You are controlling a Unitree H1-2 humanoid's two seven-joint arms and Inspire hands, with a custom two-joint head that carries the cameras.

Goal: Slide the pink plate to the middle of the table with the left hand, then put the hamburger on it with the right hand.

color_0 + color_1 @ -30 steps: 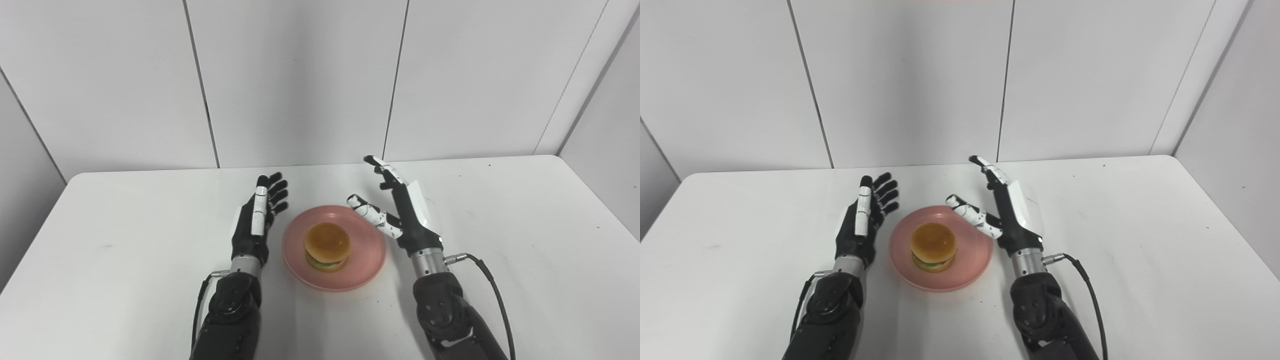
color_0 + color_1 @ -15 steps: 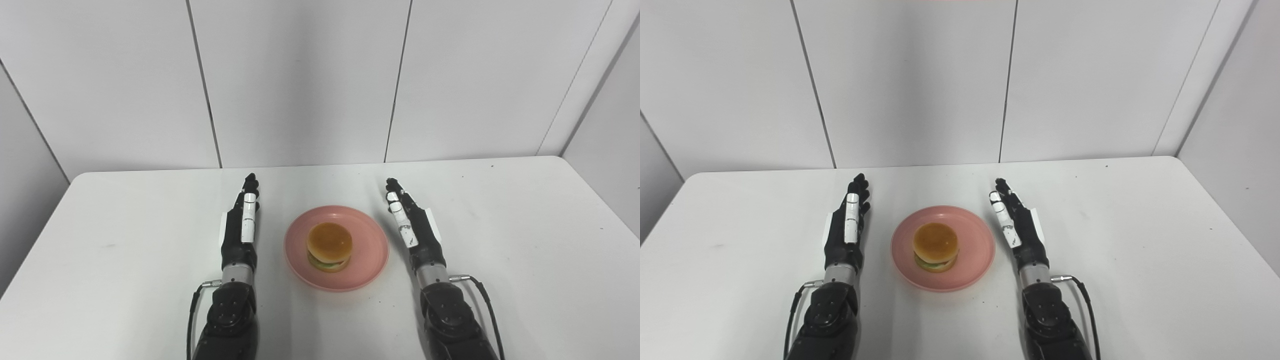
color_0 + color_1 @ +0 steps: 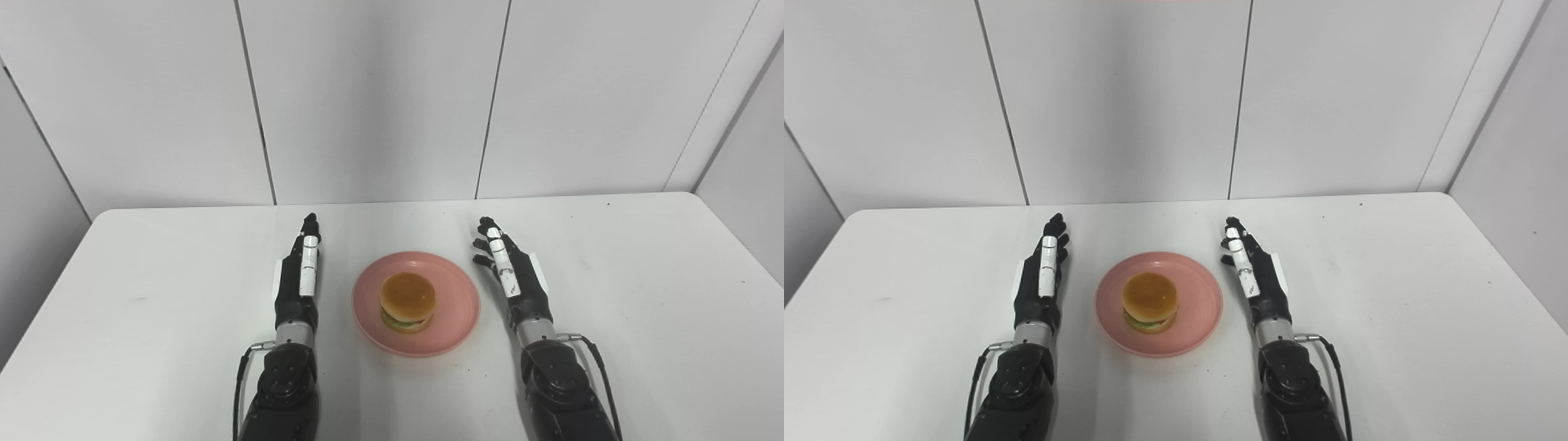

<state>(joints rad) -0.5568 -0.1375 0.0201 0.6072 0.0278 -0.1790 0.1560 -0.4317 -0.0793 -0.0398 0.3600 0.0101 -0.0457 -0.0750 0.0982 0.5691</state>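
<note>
The pink plate [image 3: 456,303] lies in the middle of the white table. The hamburger [image 3: 407,301] sits upright on the plate's centre. My left hand [image 3: 299,275] lies low on the table left of the plate, fingers stretched forward, open and empty, apart from the plate. My right hand [image 3: 513,275] lies right of the plate, fingers stretched forward, open and empty, also apart from the plate. The same layout shows in the right eye view, with the plate [image 3: 1200,306] between the hands.
The white table [image 3: 643,275] has rounded far corners and ends at grey wall panels behind and on both sides. A cable runs along each forearm.
The right hand drew back from above the plate's right rim, lowered and flattened beside it. The left hand straightened and settled beside the plate. The camera view shifted slightly.
</note>
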